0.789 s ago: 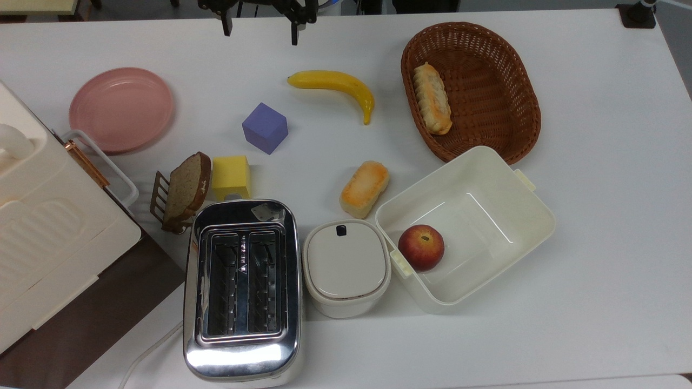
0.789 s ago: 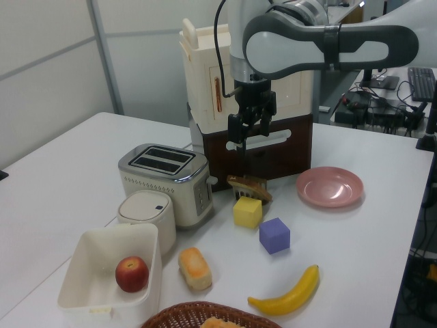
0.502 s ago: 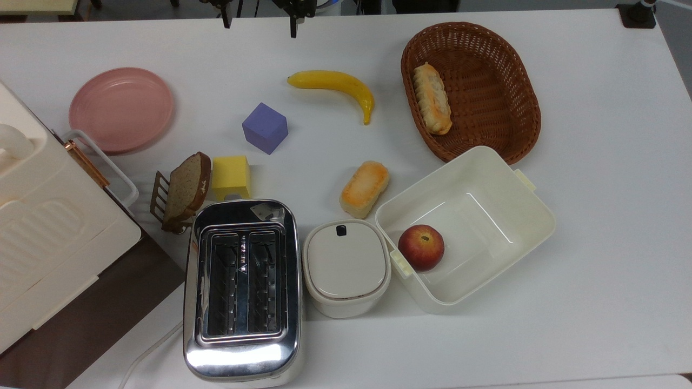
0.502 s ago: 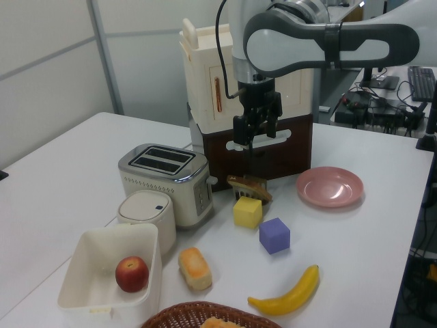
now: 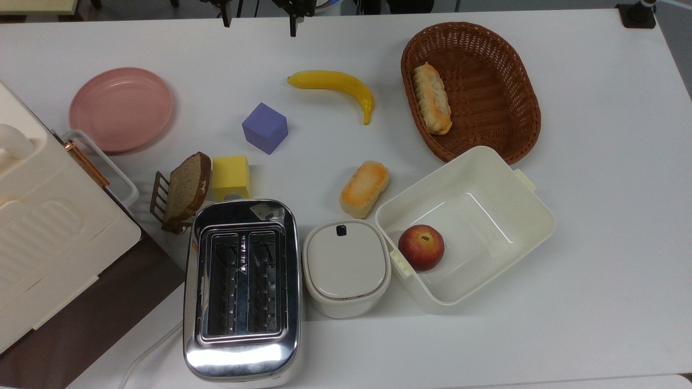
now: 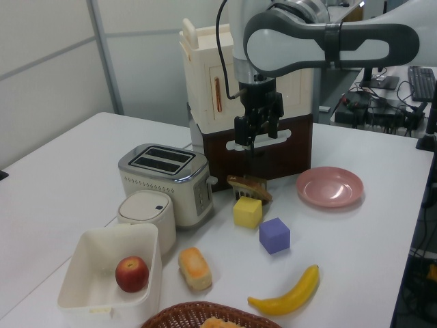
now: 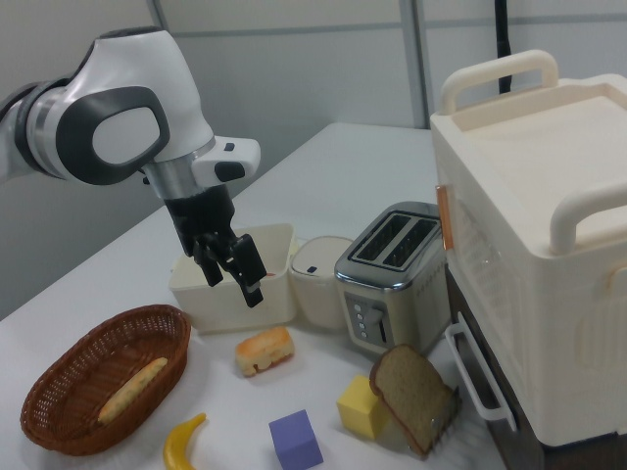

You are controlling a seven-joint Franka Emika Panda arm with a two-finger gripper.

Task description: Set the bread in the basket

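The bread (image 5: 365, 188) is a short bun with an orange-golden top. It lies on the white table between the banana and the cream container, also visible as the bread (image 6: 194, 268) and the bread (image 7: 265, 350). The reddish-brown wicker basket (image 5: 532, 102) stands at the top view's upper right, with a long ridged roll (image 5: 432, 105) inside it. The basket (image 7: 59, 431) sits at the right view's lower left. My gripper (image 5: 258, 24) hangs open and holds nothing, high above the table's far edge in the top view. In the right view my gripper (image 7: 235, 284) is above the bread; in the left view my gripper (image 6: 246, 141) is up by the large box.
A banana (image 5: 335, 86), purple cube (image 5: 265, 128), yellow cube (image 5: 231, 176) and a brown slice on a rack (image 5: 186, 189) lie mid-table. A toaster (image 5: 241, 286), lidded pot (image 5: 346, 267) and a cream container (image 5: 540, 227) holding an apple (image 5: 421, 247) crowd the bread. A pink plate (image 5: 121, 108) and large cream box (image 5: 48, 243) are on the top view's left.
The gripper has drawn back toward the top view's upper edge and shifted slightly right in the left view. Nothing on the table has moved.
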